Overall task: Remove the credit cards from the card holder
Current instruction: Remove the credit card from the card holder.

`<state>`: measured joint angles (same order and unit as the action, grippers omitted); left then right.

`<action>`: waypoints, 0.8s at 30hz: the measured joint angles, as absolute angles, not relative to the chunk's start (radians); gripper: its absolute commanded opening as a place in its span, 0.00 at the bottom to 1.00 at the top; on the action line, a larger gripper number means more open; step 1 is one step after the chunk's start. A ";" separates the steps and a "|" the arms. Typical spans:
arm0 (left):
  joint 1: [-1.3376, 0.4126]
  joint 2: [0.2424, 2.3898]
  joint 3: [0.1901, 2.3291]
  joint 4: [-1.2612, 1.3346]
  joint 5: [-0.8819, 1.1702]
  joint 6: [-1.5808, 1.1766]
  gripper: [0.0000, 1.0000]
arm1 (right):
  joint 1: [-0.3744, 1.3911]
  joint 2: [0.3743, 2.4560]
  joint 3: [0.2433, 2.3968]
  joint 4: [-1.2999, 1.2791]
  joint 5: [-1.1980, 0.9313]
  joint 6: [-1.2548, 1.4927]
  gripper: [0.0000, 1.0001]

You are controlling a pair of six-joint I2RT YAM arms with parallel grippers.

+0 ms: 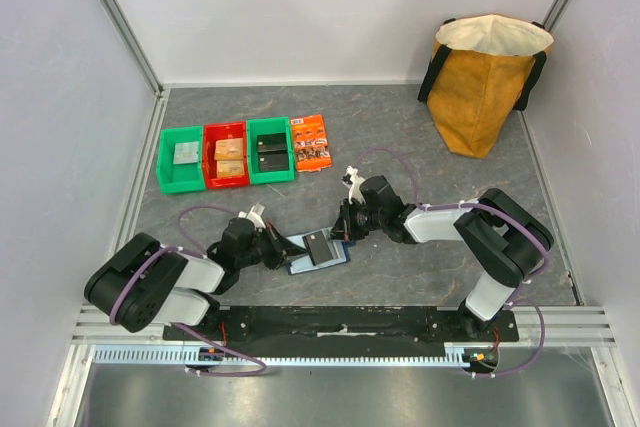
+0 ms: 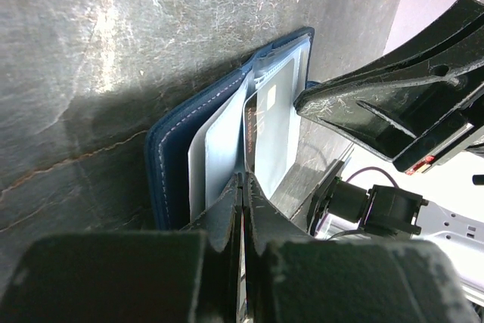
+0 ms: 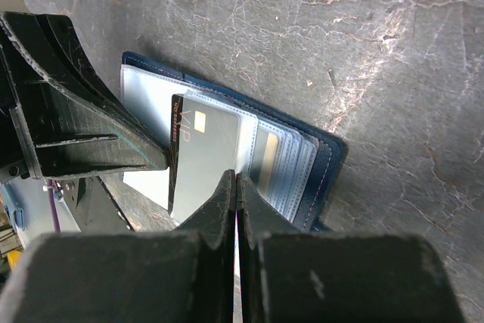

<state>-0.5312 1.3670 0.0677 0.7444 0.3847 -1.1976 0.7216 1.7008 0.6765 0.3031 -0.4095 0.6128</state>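
Open navy card holder [image 3: 327, 158] lies on the grey tabletop [image 1: 420, 137], a dark card [image 3: 208, 149] poking out of it. The left end effector [image 2: 242, 183] pinches that card's edge; the right end effector [image 3: 236, 179] is closed at the card's other side

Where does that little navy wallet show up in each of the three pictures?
Top external: card holder lower centre.
Left wrist: card holder at centre, navy cover leftward.
Right wrist: card holder centre-right, spread open.
Shared landmark: the chip card poking from its sleeves.
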 measured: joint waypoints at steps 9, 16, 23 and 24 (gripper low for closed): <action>-0.531 1.346 0.068 0.735 0.386 -1.197 0.38 | 0.722 1.701 0.677 0.303 -0.410 0.613 0.00; -0.531 1.348 0.086 0.732 0.385 -1.197 0.38 | 0.720 1.701 0.677 0.303 -0.411 0.612 0.00; -0.531 1.429 0.109 0.767 0.393 -1.197 0.26 | 0.720 1.701 0.675 0.305 -0.411 0.612 0.00; -0.531 1.436 0.109 0.773 0.395 -1.198 0.23 | 0.720 1.701 0.675 0.307 -0.411 0.612 0.00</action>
<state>-0.5312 1.4364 0.1093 0.7727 0.3946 -1.1976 0.7197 1.7012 0.6746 0.3065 -0.4114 0.6125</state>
